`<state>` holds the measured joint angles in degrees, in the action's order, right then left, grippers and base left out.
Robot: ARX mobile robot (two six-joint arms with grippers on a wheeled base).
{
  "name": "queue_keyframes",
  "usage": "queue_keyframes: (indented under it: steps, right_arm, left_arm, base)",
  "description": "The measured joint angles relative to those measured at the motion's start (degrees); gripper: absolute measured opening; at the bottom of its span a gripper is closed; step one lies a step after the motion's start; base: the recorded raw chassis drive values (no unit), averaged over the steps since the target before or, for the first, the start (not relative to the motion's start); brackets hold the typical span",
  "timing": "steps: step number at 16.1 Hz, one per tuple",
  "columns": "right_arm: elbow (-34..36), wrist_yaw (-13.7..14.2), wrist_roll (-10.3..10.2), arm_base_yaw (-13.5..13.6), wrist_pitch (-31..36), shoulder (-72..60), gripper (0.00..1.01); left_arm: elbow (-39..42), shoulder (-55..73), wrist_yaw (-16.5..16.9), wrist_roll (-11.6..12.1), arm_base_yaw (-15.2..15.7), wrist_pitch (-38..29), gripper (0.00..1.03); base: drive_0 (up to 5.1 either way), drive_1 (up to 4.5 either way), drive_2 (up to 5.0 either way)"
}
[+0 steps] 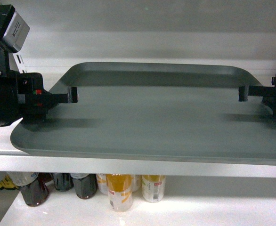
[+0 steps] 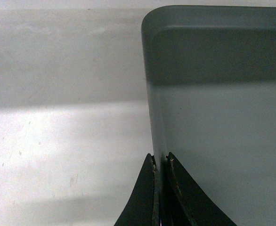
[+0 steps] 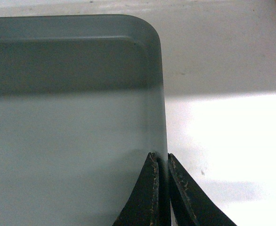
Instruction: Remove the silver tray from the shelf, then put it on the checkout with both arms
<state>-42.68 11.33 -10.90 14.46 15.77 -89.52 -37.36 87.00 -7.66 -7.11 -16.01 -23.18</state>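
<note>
Now we have the silver tray (image 1: 152, 117) flat on the shelf (image 1: 128, 165), its long axis running frame-left to frame-right, left gripper (image 2: 160, 162) and right gripper (image 3: 162, 160) each pinched on a short-end rim, equally near.

1. One silver tray (image 1: 157, 117) lay on the shelf (image 1: 128, 165).
2. Two grippers were in the head view: the left gripper (image 1: 73, 94) and the right gripper (image 1: 242, 93), one at each short side of the tray.
3. Each wrist view showed two black fingers (image 2: 145, 197), with the tray's rim between them.
4. Two shelf boards were visible, the upper one and a lower board (image 1: 185, 212).
5. On the lower board stood about three dark bottles (image 1: 33, 190) and about three yellow-labelled cans (image 1: 120, 190); those farther back were too hidden to count exactly.
</note>
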Motion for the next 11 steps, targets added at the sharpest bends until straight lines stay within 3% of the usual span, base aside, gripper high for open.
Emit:
queue_keyframes:
  steps: [11]
  right_arm:
    - [0.0, -0.3, 0.0, -0.2, -0.1, 0.3, 0.03]
  left_arm:
    - [0.0, -0.3, 0.2, 0.0, 0.1, -0.1, 0.03]
  base:
    - [0.1, -3.99, 4.1]
